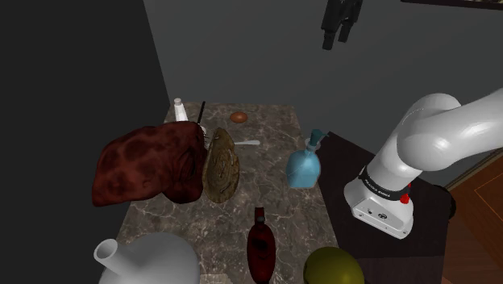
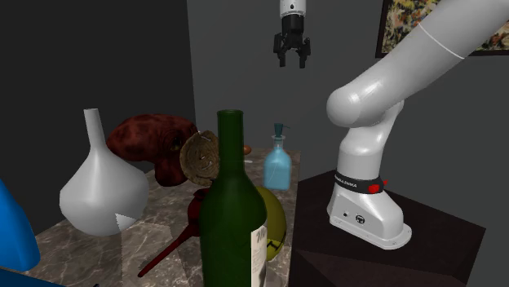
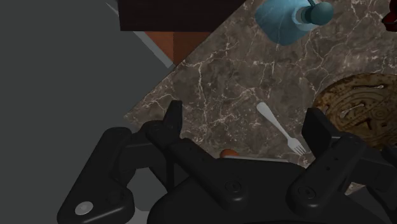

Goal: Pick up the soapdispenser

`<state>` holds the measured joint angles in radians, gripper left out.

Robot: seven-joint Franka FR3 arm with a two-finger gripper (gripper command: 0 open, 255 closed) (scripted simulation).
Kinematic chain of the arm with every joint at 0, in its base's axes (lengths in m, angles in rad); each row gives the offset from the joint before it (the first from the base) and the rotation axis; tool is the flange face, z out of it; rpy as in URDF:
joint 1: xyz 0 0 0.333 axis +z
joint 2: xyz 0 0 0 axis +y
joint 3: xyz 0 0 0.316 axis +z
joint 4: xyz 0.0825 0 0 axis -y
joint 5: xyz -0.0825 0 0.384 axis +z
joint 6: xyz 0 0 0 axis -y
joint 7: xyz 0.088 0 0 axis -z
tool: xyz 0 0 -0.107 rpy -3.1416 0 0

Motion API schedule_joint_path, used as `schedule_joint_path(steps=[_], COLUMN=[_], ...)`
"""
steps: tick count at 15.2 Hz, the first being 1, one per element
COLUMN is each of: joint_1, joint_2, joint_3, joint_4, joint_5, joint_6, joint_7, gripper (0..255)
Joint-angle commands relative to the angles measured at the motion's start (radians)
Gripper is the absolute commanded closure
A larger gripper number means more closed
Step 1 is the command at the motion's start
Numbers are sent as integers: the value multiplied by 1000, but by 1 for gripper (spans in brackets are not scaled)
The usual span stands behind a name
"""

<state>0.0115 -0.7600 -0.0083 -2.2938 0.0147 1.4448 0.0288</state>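
Marble counter (image 1: 274,185): brown with white veins, lying far beneath the pincer.
Pincer (image 1: 335,40) (image 2: 291,64) (image 3: 245,121): all black, hanging high over the counter with its fingers pointing down. The two fingers stand wide apart and nothing is between them.
Soap dispenser (image 1: 305,165) (image 2: 277,167) (image 3: 283,22): a pale blue bottle with a darker teal pump, upright on the marble. It is well below the pincer and untouched. In the wrist view it sits far past the fingertips.
Fork (image 1: 246,144) (image 3: 280,127): pale and flat on the marble. From the wrist it shows far below the gap between the fingers, nearer the finger that stands over the disc.
Patterned disc (image 1: 222,169) (image 3: 362,105): brown and round, partly hidden behind one finger in the wrist view, across the fork from the other finger.
Orange piece (image 1: 239,117) (image 3: 229,153): small, on the marble, peeping out just past the pincer's palm.
Dark red lump (image 1: 145,165) (image 2: 151,139): large, low down from the pincer, on the disc's far side from the dispenser.
Stand (image 2: 440,253): a dark box beside the counter, carrying the white arm (image 1: 435,137) that rises to the pincer.
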Motion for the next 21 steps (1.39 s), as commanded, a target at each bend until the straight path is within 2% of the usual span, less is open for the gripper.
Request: schedule_joint_path(steps=[1, 10, 17, 21], joint_1=[0, 50, 130, 134], joint_2=[0, -149, -216, -210], joint_3=[0, 90, 193, 201], joint_4=[0, -317, -520, -557], joint_5=[0, 140, 293, 303], joint_6=[0, 160, 303, 347], joint_7=[0, 109, 199, 193], gripper=[0, 0, 0, 0])
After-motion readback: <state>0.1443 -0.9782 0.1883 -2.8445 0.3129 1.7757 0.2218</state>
